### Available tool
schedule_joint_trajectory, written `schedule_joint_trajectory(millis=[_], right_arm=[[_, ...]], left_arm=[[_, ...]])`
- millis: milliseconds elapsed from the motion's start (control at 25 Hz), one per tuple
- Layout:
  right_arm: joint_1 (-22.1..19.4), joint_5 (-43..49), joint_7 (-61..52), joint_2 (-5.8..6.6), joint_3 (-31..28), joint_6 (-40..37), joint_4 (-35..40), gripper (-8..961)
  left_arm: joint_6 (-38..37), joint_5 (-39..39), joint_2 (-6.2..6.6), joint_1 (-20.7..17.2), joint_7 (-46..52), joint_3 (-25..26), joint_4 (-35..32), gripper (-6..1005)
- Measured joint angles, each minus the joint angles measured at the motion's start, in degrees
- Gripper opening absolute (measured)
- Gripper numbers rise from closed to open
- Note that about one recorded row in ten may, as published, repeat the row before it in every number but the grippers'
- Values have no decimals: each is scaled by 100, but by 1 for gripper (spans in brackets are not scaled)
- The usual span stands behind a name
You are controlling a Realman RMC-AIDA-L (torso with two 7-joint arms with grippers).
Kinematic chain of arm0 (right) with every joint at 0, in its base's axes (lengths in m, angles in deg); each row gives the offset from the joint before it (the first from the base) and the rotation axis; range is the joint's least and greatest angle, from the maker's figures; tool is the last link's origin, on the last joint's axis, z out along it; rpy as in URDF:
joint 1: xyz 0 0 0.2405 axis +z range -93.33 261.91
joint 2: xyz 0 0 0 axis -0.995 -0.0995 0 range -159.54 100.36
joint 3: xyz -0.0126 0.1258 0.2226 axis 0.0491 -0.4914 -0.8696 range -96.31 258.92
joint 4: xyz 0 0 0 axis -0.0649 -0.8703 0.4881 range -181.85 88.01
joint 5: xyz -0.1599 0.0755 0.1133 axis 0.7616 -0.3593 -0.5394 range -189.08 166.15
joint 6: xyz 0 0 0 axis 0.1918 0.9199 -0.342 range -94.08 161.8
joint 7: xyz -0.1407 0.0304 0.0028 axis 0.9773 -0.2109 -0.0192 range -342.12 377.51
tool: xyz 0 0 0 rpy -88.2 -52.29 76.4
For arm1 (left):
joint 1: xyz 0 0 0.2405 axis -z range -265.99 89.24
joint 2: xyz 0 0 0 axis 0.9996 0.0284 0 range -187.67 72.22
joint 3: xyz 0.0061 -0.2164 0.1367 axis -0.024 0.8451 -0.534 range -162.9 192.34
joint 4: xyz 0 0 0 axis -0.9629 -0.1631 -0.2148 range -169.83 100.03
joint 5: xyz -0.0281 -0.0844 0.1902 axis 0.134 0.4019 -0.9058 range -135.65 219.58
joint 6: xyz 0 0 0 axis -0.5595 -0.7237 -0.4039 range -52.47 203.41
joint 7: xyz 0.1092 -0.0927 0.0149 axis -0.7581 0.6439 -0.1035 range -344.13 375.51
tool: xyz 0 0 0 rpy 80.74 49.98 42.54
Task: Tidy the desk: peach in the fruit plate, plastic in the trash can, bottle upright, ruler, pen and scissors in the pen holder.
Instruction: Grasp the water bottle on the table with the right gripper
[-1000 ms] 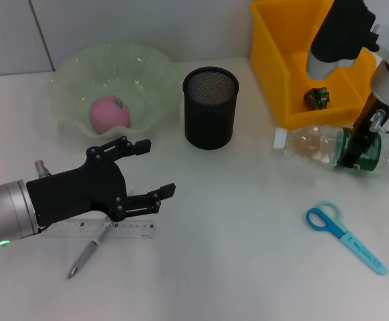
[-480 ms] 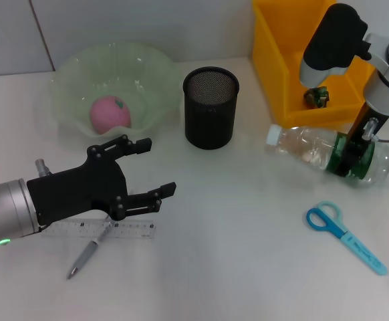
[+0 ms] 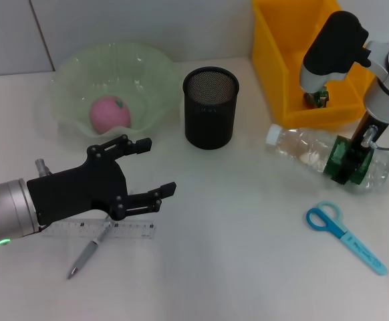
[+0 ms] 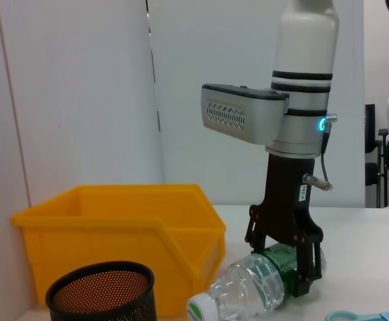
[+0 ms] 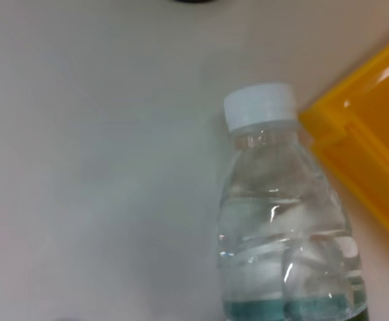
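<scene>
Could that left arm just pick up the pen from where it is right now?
Not directly; it must first move back and turn down. The left gripper is open but points sideways, its fingers reaching past the pen. The pen lies partly across the ruler, which could complicate the grab.

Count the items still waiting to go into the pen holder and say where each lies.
3. The ruler and pen lie under the left pincer; the scissors lie near the bottle.

A robotics lab bench: a plain white tabletop (image 3: 248, 267) backed by white wall panels (image 4: 81, 93). Office chairs (image 4: 381, 160) stand beyond the table.
</scene>
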Motion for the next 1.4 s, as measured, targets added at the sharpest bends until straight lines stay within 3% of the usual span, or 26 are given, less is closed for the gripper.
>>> schedule_joint_trajectory(millis=[760,1040,1400], right_arm=[[-57,-9,-26,-51,-55,83,-80,840],[-55,-9,-26,-49,-55,97,-131,782],[-133,-19,-9,-54,-82,98,-25,781]], left_arm=[[-38,-1,0,8,-7,-10,0,859],[-46,-1,0,14,-8,-14,-9,859],[-48,-1,0,17,-9,-18,-40,859]])
